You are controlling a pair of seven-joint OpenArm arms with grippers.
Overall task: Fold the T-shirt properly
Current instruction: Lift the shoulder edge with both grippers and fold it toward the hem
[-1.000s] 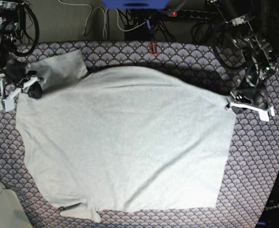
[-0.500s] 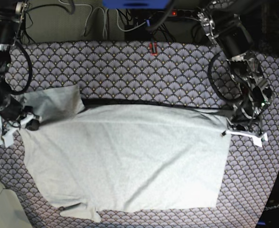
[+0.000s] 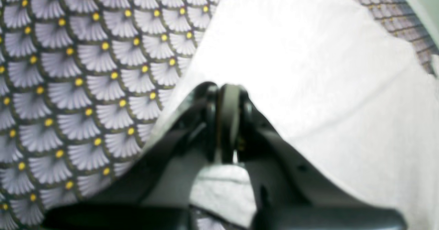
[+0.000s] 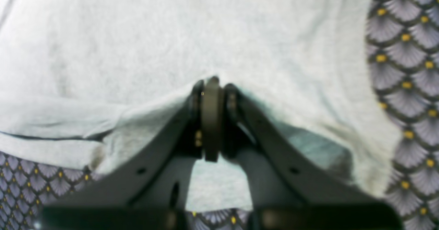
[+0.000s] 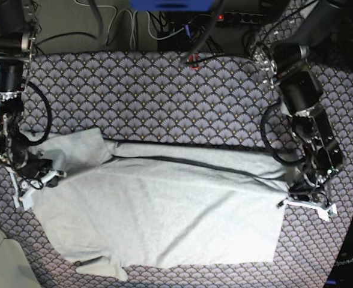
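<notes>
Pinching one T-shirt (image 5: 164, 210): two end effectors (image 5: 301, 201) (image 5: 35, 179).

A purple fan-scale tablecloth (image 5: 164, 96) covers the work surface; a light grey T-shirt (image 5: 164, 216) lies spread across its near half, one edge apparently doubled over along the back.

No lettering can be read on the T-shirt (image 5: 164, 216). At the base view's five o'clock corner, faint pale writing sits on a dark object (image 5: 347, 264), too blurred to make out.
</notes>
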